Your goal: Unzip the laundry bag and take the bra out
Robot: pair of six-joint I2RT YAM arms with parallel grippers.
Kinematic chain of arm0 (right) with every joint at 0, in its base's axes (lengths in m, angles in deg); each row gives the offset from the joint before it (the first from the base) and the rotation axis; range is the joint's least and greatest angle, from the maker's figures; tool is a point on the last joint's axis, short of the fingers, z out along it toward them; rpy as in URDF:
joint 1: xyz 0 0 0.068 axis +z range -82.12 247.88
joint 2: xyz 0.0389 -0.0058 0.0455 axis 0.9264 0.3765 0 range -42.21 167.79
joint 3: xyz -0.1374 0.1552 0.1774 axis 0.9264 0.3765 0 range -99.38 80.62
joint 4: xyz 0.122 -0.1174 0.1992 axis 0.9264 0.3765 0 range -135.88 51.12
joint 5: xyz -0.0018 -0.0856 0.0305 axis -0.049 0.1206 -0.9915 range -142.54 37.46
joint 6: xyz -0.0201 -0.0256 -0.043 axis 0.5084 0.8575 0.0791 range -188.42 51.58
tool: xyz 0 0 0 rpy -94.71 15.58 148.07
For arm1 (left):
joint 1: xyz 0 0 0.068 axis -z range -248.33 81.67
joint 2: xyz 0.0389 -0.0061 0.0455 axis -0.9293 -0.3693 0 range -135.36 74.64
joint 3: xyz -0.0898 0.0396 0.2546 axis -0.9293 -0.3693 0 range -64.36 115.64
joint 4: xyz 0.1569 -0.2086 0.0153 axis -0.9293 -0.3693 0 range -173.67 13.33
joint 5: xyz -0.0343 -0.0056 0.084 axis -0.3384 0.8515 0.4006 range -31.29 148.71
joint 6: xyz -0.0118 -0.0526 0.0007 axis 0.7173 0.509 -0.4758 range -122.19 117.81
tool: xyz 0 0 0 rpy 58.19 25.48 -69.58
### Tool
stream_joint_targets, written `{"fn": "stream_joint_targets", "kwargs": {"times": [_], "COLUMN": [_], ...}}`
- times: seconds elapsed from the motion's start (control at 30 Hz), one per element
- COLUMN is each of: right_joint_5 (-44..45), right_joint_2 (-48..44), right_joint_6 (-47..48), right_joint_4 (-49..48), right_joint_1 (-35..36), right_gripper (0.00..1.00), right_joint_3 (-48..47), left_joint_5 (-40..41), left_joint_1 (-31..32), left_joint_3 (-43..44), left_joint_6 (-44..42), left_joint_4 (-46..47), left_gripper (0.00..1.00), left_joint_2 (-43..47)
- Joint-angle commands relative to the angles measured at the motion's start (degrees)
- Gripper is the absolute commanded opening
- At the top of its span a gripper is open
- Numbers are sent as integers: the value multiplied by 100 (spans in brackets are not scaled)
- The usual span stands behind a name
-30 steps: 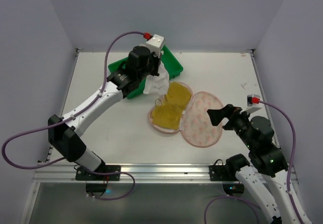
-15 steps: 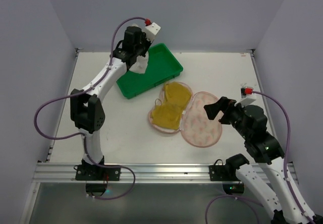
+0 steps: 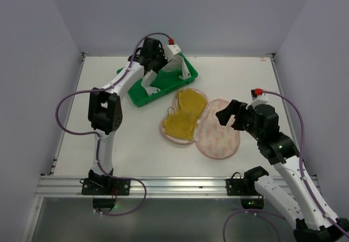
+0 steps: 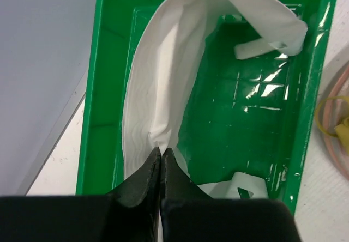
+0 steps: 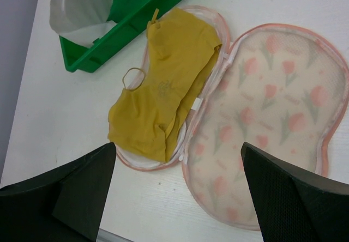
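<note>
Lying unzipped and spread flat on the table (image 3: pixel 109 138), the laundry bag (image 3: pixel 218 135) shows its printed half on the right, and the bra (image 3: pixel 184 116) rests inside the left half, not lifted out yet. The right gripper (image 3: pixel 228 115) hovers above the printed half with its fingers spread wide and nothing between them. The left gripper (image 4: pixel 161 155) is over the green tray (image 4: pixel 98 62), its fingers pinched tight on a fold of white cloth (image 4: pixel 158 78) which hangs down into the tray. I can tell from these views that this cloth does not belong to the bra. By my judgement the bra is light, soft and floppy, so it will fold and sag when it is raised, not keep its shape. A good place to hold seems the thick padded edge of a cup, near the middle of the case. The thin strap loop (image 5: pixel 132 78) is easy to reach, but it may stretch or slip. The bag is light too and could be dragged along with the bra.
</note>
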Motion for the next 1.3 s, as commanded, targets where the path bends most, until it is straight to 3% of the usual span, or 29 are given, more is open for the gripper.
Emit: {"fn": "stream_joint_targets", "kwargs": {"times": [0.0, 0.3, 0.43, 0.47, 0.53, 0.57, 0.67, 0.77, 0.9, 1.0, 1.13, 1.27], "right_joint_5": [-229, -405, -475, -484, -502, -528, -546, -546, -520, -423, -344, -387], "right_joint_2": [192, 614, 685, 702, 729, 729, 711, 676, 562, 351, 61, -220], "right_joint_6": [63, 19, 2, -7, -25, -25, -42, -25, 28, 54, 2, -69], "right_joint_4": [-272, -351, -343, -351, -351, -351, -343, -351, -360, -360, -360, -386], "right_joint_1": [-7, -7, -7, -7, -7, -16, -7, -7, -7, -7, -7, -7], "right_gripper": [99, 99, 99, 99, 99, 99, 99, 99, 99, 99, 99, 99], "right_joint_3": [-321, -480, -489, -506, -524, -541, -550, -550, -541, -480, -269, 55], "left_joint_5": [-143, 1104, 1483, 1509, 1484, 1466, 1063, 378, -10, -326, -502, -793], "left_joint_1": [-229, -422, -457, -475, -493, -493, -493, -484, -466, -466, -370, 120], "left_joint_3": [35, 219, 236, 236, 237, 245, 132, -53, -431, -931, -1836, -3248], "left_joint_6": [-317, -396, -256, -186, 33, 130, 579, 1097, 1905, 2976, 4740, 5396], "left_joint_4": [-38, 779, 1324, 1508, 1597, 1693, 1756, 1860, 1914, 1896, 1756, 1703], "left_gripper": [0, 3, 27, 45, 53, 67, 84, 92, 98, 100, 100, 100], "left_joint_2": [-222, -1075, -1277, -1312, -1348, -1304, -1103, -874, -233, 452, 1384, 2411]}}
